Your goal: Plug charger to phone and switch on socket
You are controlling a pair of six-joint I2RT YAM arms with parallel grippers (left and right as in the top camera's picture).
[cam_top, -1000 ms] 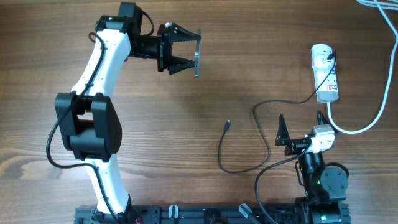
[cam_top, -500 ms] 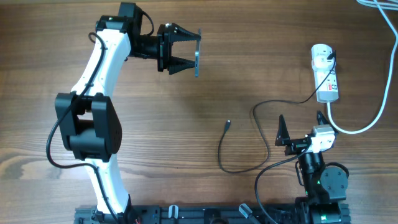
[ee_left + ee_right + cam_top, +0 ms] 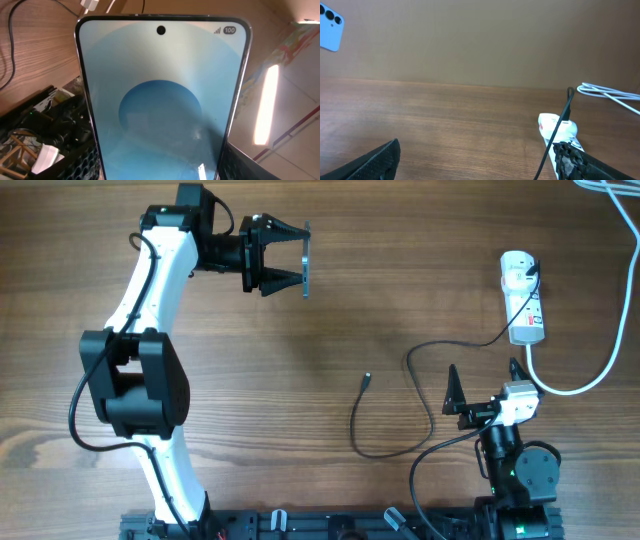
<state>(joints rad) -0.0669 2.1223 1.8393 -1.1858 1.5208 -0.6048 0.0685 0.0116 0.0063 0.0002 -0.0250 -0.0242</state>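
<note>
Wooden tabletop (image 3: 250, 430) is shown with the phone (image 3: 306, 262) pinched by the left gripper (image 3: 295, 258) at 11 o'clock, the right gripper (image 3: 485, 383) spread wide at 3 o'clock, charger (image 3: 367, 382) lying mid-table, socket (image 3: 524, 298) at 2 o'clock.

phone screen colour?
The phone shows pale blue with a darker blue circle at centre; best in the left wrist view.

Overhead faces straight down; both wrist views share the phone (image 3: 162, 100).
</note>
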